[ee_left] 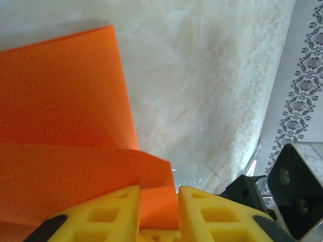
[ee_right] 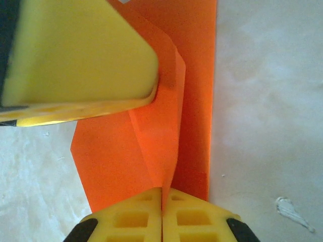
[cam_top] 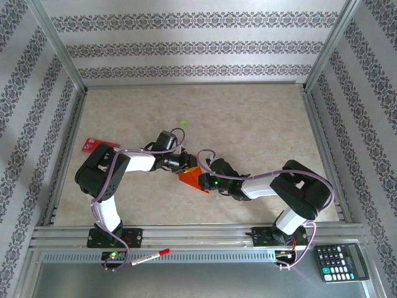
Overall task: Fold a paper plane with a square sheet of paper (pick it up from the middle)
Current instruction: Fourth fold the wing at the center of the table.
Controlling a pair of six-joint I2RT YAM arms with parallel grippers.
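Note:
The square sheet of paper (cam_top: 189,179) is bright orange and lies mid-table, folded into overlapping layers, between the two wrists. My right gripper (ee_right: 162,194) is shut on a raised crease of the sheet (ee_right: 116,161), which stands up between its yellow fingertips. My left gripper (ee_left: 159,201) has its jaws a little apart, and a flap of the sheet (ee_left: 65,101) lies in the gap. One left finger (ee_right: 75,50) rests on the paper's far end in the right wrist view. From above, the left gripper (cam_top: 185,164) and right gripper (cam_top: 203,181) almost touch over the paper.
A small red card (cam_top: 94,144) lies at the table's left edge and a green spot (cam_top: 183,124) behind the arms. A calculator (cam_top: 340,261) and a pen (cam_top: 152,256) sit on the front ledge. Metal frame rails border the table.

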